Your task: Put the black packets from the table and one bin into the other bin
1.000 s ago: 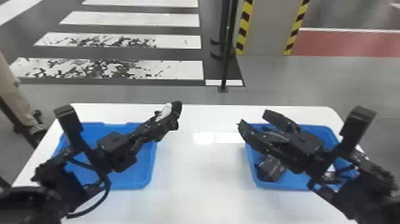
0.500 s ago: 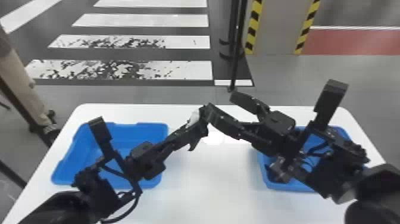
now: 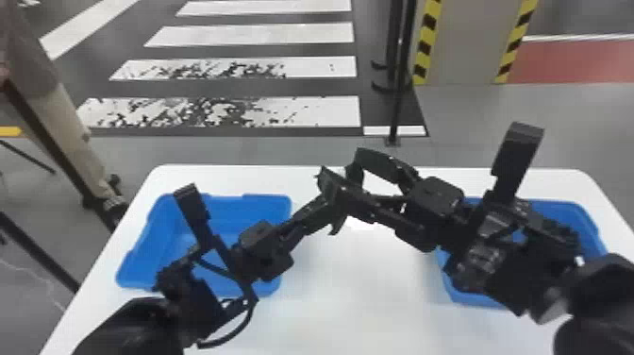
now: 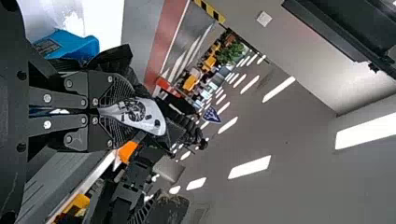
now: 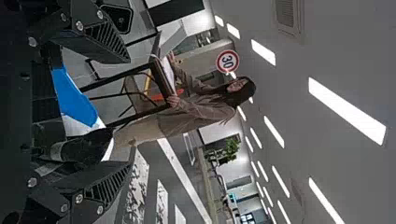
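Above the table's middle, my left gripper [image 3: 325,205] meets my right gripper [image 3: 346,170], whose fingers stand apart near the left one's tips. In the left wrist view my left gripper [image 4: 119,112] is shut on a black packet [image 4: 144,119] with a white patch. My right gripper [image 5: 127,112] is open in its own wrist view. A dark shape [image 5: 86,147] lies between its fingers; whether it is packet or left gripper, I cannot tell. The left blue bin [image 3: 219,205] stands on the table, and the right blue bin [image 3: 573,212] is partly hidden beneath my right arm.
The white table [image 3: 358,292] carries both bins, with bare surface between them. Beyond its far edge stands a thin black post [image 3: 401,99]. A dark slanted pole [image 3: 52,137] crosses the floor at the left.
My right gripper has moved left, out from over the right bin, to the left gripper's tips. The left gripper has shifted rightward with its packet, and the head view has swung slightly left.
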